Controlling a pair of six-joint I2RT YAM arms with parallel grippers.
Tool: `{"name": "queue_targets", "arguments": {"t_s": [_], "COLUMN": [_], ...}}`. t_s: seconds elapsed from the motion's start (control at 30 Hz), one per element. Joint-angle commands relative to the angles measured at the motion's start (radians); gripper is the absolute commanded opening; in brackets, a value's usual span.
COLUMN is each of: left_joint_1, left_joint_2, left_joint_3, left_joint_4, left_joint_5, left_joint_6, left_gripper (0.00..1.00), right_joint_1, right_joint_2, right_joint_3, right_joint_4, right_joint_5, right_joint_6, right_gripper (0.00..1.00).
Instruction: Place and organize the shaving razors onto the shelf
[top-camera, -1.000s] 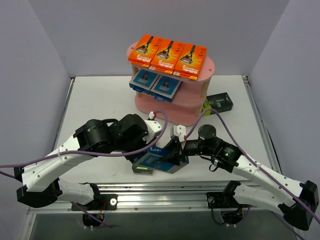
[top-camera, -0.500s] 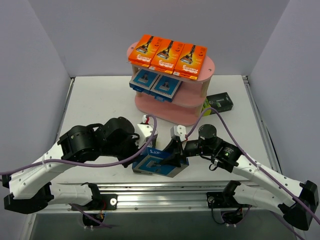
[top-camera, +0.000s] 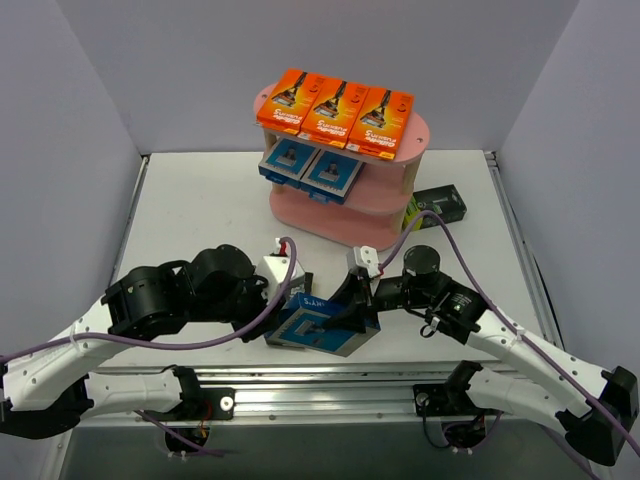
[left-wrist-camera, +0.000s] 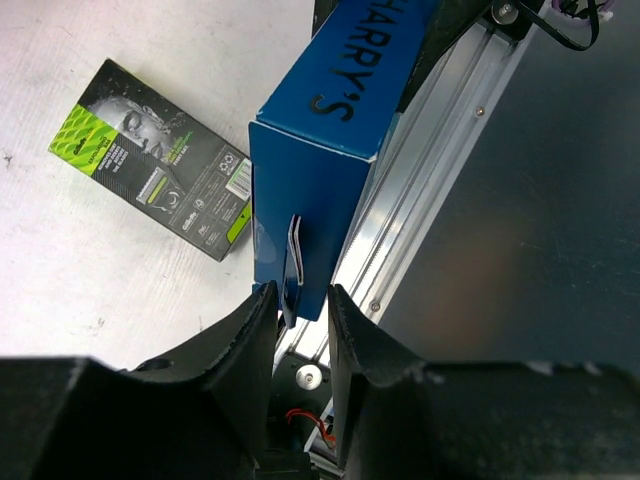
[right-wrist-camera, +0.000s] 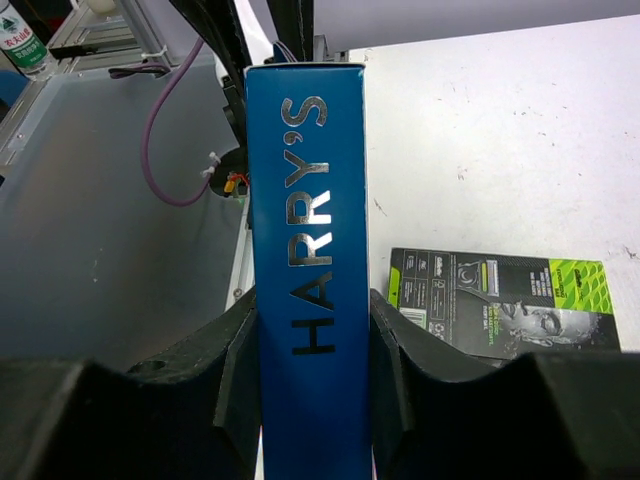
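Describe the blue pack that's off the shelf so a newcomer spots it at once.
From the pink shelf, come forward to the table's near edge. There the right arm's fingers clamp a blue razor pack. Unlike the two blue packs on the middle tier, it is off the shelf, with HARRY'S lettered along its edge.

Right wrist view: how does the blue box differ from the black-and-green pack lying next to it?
The blue box is clamped on edge in the right gripper. The black-and-green pack lies flat on the table, and nothing touches it. The blue box shows only silver HARRY'S lettering on this side, while the black-and-green pack shows a man's face and a lime green panel. Both are rectangular packs, and neither is on the pink shelf.
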Motion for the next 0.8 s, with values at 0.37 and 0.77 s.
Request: {"name": "queue_targets", "arguments": {"t_s": [0.37, 0.77], "left_joint_1": [-0.003, -0.003], "left_joint_2": [-0.137, -0.165], "left_joint_3": [-0.111, -0.173], "left_joint_4": [0.268, 0.351], "left_joint_5": [-0.069, -0.048], "left_joint_6": [-0.026, -0.056], "left_gripper": [0.18, 0.2], "right_joint_1": [-0.021, -0.023], "right_joint_2": [-0.027, -0.034], "right_joint_3": [-0.007, -0.012], "right_joint_4": [0.131, 0.145], "right_joint_5": [-0.098, -0.101], "right_joint_6": [0.055, 0.06], "right_gripper": [0.0, 0.0]}}
